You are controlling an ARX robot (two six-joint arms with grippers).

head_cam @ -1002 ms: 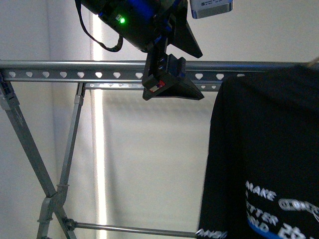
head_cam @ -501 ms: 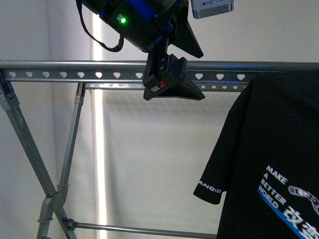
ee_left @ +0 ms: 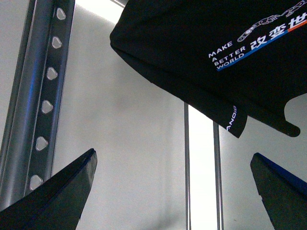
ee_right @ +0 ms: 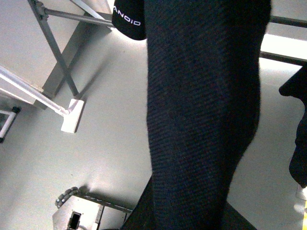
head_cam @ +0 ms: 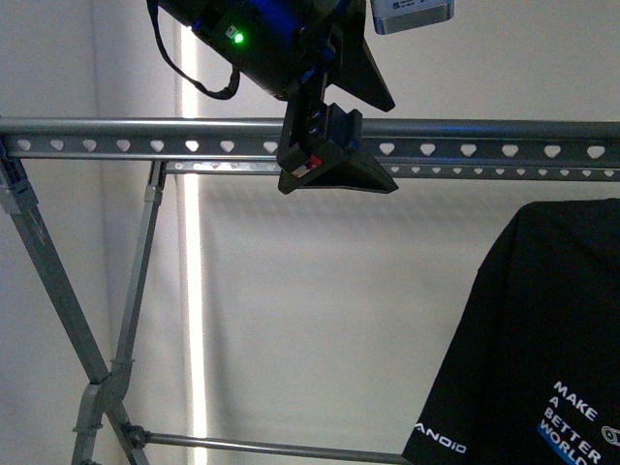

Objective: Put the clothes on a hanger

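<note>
The shirt (head_cam: 552,320) hangs below the long sideways rail (head_cam: 145,127), right of the wide-open left claw (ee_left: 172,160); right claw hidden, cannot tell

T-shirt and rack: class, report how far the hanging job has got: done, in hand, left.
Done: the T-shirt is lifted, hanging freely in the air. In hand: it sits below the rail, not on it; cloth covers the middle of the right wrist view, hiding that gripper. The left gripper is open and empty near the rail. Left: raise the shirt and drape it over the rail.
</note>
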